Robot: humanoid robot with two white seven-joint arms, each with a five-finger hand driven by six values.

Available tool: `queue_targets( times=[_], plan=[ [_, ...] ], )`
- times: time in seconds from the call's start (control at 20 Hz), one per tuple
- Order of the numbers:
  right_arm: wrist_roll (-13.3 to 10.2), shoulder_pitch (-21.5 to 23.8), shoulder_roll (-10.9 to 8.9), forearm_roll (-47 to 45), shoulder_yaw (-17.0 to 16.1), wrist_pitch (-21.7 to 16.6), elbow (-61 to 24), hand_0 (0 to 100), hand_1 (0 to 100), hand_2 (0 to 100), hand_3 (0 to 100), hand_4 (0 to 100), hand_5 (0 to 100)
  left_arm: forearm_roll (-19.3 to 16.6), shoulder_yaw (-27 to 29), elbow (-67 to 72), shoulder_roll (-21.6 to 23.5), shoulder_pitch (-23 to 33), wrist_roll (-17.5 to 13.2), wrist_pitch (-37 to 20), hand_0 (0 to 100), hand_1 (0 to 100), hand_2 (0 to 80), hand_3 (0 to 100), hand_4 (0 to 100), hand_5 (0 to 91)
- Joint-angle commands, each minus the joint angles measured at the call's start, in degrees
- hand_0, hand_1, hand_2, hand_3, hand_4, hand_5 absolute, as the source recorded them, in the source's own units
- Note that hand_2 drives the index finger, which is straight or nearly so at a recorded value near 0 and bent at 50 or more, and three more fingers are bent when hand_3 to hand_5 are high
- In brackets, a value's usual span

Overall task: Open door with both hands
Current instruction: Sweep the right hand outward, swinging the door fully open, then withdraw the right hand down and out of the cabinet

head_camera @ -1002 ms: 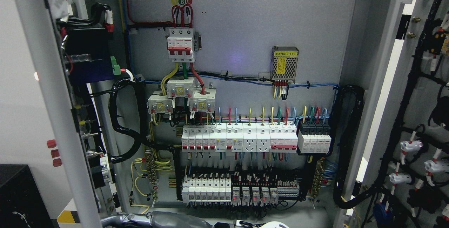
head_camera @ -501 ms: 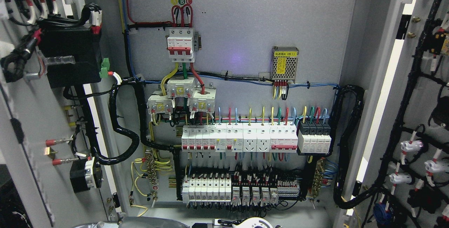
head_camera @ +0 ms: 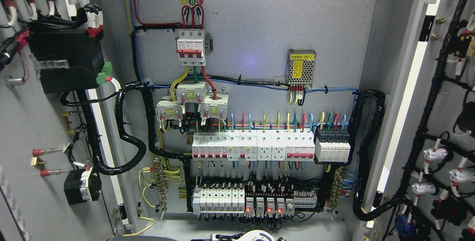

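Observation:
The grey electrical cabinet stands open. The left door [head_camera: 33, 122] is swung out to the left, and its inner face shows a black box [head_camera: 66, 61], wiring and red-tipped terminals. The right door [head_camera: 441, 129] is swung out to the right and carries a black wire harness and white connectors. At the bottom edge there is only a sliver of my right arm [head_camera: 148, 238] and a white rounded part with black fittings [head_camera: 259, 235]. Neither touches a door. My left arm does not show.
The cabinet's back panel [head_camera: 259, 22] holds a red-and-white main breaker [head_camera: 191, 46], a metal power module [head_camera: 301, 66], and rows of white breakers [head_camera: 252, 148] and relays [head_camera: 256, 200]. Thick black cable looms [head_camera: 130, 148] run to both doors.
The left door has swung further out to the left, so its inner face now shows instead of its edge. My arm at the bottom edge has moved almost out of the picture.

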Motion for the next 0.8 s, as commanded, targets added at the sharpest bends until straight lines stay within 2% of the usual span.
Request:
queue_targets(
  times=[0.0, 0.2, 0.45, 0.5, 0.6, 0.75],
  plan=[
    [0.0, -0.14, 0.95, -0.09, 0.19, -0.16, 1.14, 0, 0, 0, 0, 0, 0, 0.0, 0.7, 0.0, 0.0, 0.0, -0.02, -0.01, 0, 0, 0.0, 0, 0, 0.0],
    [0.0, 0.56, 0.24, -0.09, -2.26, -0.33, 2.36, 0, 0, 0, 0, 0, 0, 0.0, 0.7, 0.0, 0.0, 0.0, -0.02, -0.01, 0, 0, 0.0, 0, 0, 0.0],
    [0.09, 3.02, -4.76, -0.44, -9.9, -1.38, 3.34, 0, 0, 0, 0, 0, 0, 0.0, 0.7, 0.0, 0.0, 0.0, -0.02, -0.01, 0, 0, 0.0, 0, 0, 0.0],
    [0.09, 3.72, -6.25, -0.53, -11.57, -2.34, 3.07, 0, 0, 0, 0, 0, 0, -0.26, 0.7, 0.0, 0.0, 0.0, -0.02, -0.01, 0, 0, 0.0, 0, 0, 0.0],
    [0.0, 5.39, -9.06, -0.27, -14.21, -6.29, 2.9, 0, 0, 0, 0, 0, 0, -0.26, 0.79, 0.0, -0.17, 0.0, -0.2, -0.01, 0, 0, 0.0, 0, 0, 0.0],
    [0.0, 10.12, -14.42, -0.53, -18.26, -14.98, 1.06, 0, 0, 0, 0, 0, 0, -0.18, 0.61, 0.0, -0.09, 0.0, -0.37, -0.01, 0, 0, 0.0, 0, 0, 0.0]
  ],
)
